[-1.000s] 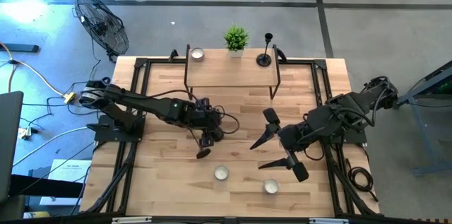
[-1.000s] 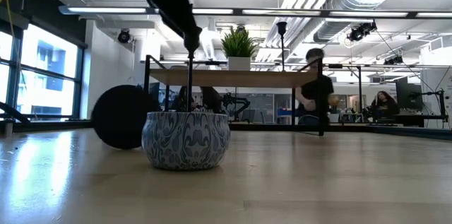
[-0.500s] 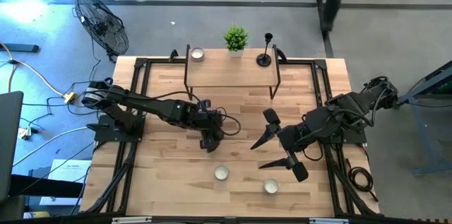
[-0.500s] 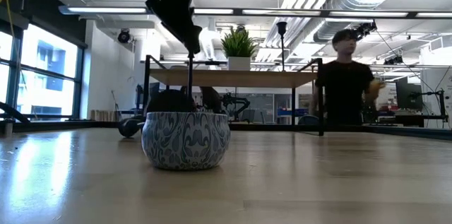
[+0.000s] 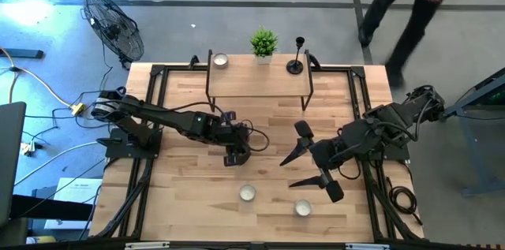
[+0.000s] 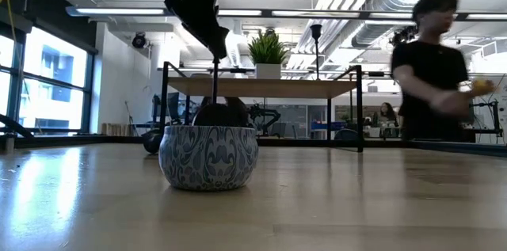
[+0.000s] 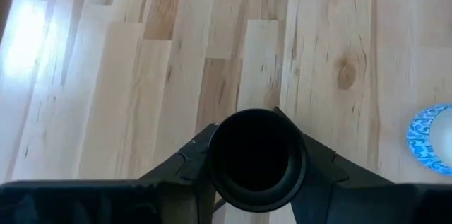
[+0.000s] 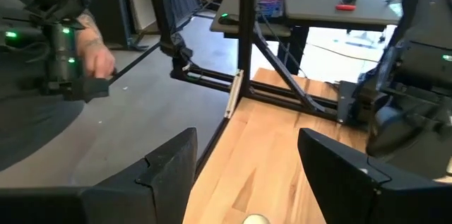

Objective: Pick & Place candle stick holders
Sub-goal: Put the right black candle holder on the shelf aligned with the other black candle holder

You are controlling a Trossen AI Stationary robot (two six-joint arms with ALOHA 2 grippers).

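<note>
Black candlestick (image 7: 256,160) clamped in left claw (image 7: 258,181), above table (image 7: 141,75)

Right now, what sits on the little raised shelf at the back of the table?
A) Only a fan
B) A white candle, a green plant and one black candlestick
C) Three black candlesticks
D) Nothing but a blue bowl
B: the overhead view shows the shelf carrying a white candle, a small green plant and one black candlestick.
</note>
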